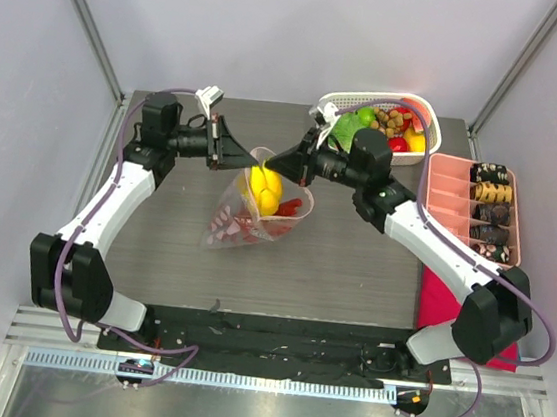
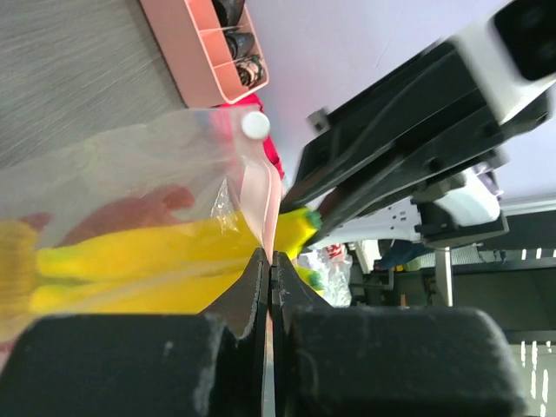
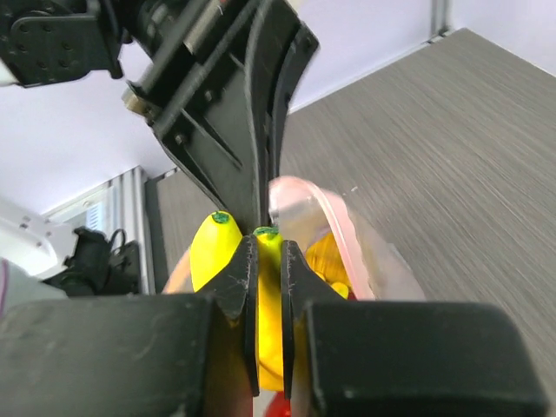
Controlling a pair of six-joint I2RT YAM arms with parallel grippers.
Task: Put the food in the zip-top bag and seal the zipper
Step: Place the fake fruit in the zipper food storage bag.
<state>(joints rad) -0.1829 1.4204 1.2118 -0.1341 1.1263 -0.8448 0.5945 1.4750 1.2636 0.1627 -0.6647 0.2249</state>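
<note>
clear floppy bag — yellow bananas w/in

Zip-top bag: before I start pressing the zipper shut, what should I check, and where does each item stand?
1. Left gripper grip on the zipper: ok, jaws shut on the pink strip.
2. Right gripper grip on the zip-top bag: cannot tell. The jaws are nearly closed, but no film shows between them.
3. All food loaded: ok. The bananas are inside.
4. Zipper line free of food: not ok. The green banana tips sit right at the mouth.
5. Seal: not ok. The mouth gapes open in the top view.
</note>
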